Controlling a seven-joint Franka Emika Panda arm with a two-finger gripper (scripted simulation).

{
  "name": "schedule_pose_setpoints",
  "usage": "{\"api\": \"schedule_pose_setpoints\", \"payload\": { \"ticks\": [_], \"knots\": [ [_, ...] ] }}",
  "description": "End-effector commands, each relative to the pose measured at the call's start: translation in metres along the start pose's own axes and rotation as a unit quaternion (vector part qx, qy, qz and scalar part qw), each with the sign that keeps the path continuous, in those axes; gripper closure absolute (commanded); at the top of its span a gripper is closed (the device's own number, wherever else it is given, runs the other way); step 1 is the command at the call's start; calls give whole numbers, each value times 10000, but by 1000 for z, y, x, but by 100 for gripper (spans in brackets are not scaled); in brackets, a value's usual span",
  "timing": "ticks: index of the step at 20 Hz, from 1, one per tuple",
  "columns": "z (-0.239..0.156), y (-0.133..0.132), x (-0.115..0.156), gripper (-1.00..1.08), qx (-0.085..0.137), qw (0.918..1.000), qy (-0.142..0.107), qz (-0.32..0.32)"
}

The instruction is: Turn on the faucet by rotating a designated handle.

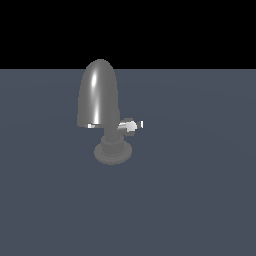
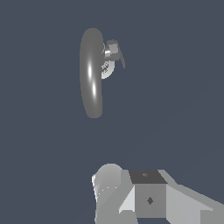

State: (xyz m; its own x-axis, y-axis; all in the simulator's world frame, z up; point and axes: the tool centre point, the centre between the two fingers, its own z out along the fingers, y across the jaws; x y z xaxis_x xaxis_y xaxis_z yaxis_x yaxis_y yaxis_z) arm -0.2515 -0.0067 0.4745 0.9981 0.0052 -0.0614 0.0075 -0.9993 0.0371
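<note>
The faucet point(image 1: 99, 95) is a glossy grey fixture with a tall bullet-shaped dome, a ribbed neck and a round flat base point(image 1: 113, 155), standing on the dark floor. The handle point(image 1: 131, 125) is a short silver stub with a white tip. It sticks out from the neck toward the exterior view's right. In the wrist view the faucet point(image 2: 91, 74) is seen from above, with the handle point(image 2: 113, 51) beside the dome. Grey blocky parts of my hand or arm point(image 2: 148, 197) show in the wrist view, well apart from the faucet. No fingers can be made out. The gripper does not show in the exterior view.
A flat dark blue-grey floor point(image 1: 200, 200) spreads around the faucet. Nothing else shows on it.
</note>
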Motion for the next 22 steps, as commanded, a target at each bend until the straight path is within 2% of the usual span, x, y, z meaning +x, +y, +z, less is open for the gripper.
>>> {"api": "schedule_pose_setpoints", "payload": {
  "ticks": [1,6,12,17,22],
  "knots": [
    [0,0,0,108,0,10000,0,0],
    [0,-1,3,108,23,10000,-54,45],
    [1,-5,13,108,114,9993,-261,221],
    [3,-9,28,108,244,9970,-558,473],
    [6,-14,50,108,424,9910,-971,824]
  ]
}}
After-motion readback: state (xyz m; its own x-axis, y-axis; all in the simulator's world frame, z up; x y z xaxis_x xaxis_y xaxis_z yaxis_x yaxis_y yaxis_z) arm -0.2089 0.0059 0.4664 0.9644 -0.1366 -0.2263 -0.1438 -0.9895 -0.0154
